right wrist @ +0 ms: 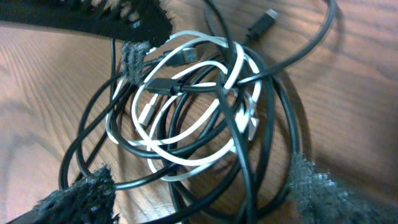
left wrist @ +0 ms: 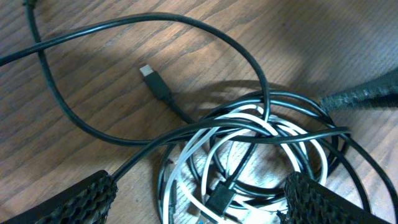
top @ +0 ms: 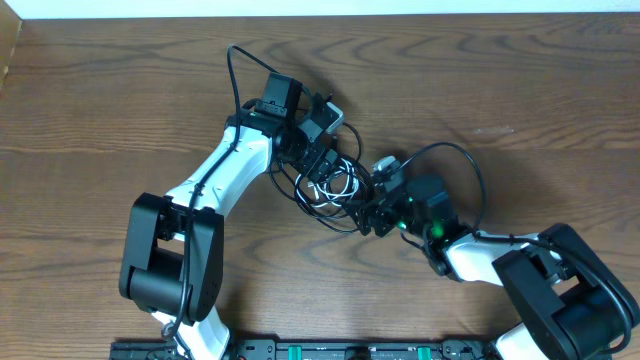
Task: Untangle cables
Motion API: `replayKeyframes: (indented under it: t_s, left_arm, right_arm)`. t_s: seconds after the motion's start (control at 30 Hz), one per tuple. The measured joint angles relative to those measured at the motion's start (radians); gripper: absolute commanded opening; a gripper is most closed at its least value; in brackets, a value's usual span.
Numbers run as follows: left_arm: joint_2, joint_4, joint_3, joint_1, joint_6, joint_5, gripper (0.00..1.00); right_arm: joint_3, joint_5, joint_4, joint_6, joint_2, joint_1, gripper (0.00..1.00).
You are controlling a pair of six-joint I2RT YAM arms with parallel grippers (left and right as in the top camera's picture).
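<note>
The cables lie in one tangled pile (top: 335,185) on the wooden table, thin black cords looped with a white cord (right wrist: 186,155). My left gripper (top: 322,160) is at the pile's far left side. In the left wrist view it is open (left wrist: 202,202), its fingers on either side of the coils, the white cord (left wrist: 186,149) and a black plug (left wrist: 221,198). A loose black plug end (left wrist: 152,78) lies beyond the pile. My right gripper (top: 375,205) is at the pile's near right side, open (right wrist: 199,193), with black cords between its fingers.
The left gripper's finger (right wrist: 134,25) shows at the top of the right wrist view, close over the pile. Thick black arm cables (top: 232,70) arc above the left arm and the right arm (top: 465,165). The table's far edge (top: 320,14) runs along the top.
</note>
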Motion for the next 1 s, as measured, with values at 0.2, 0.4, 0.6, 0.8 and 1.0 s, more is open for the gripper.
replayKeyframes:
  t_s: [0.2,0.4,0.6,0.8,1.0]
  left_arm:
    - [0.000,0.000,0.000,0.000,0.000,-0.024,0.87]
    - [0.000,0.000,0.000,0.000,0.000,-0.024,0.87]
    - [0.000,0.000,0.000,0.000,0.000,-0.024,0.87]
    - [0.000,-0.003,0.000,0.000,0.023,-0.003,0.81]
    - [0.000,-0.007,0.000,0.000,0.094,0.119,0.79]
  right_arm:
    - [0.000,0.084,0.005,-0.003,0.002,0.035,0.01]
    - [0.019,0.112,0.006,0.008,0.042,0.037,0.01]
    - [0.021,0.109,0.035,0.034,0.040,0.030,0.01]
    - [0.021,0.070,-0.003,0.056,-0.126,-0.061,0.01]
    - [0.023,-0.004,-0.124,0.063,-0.410,-0.160,0.01]
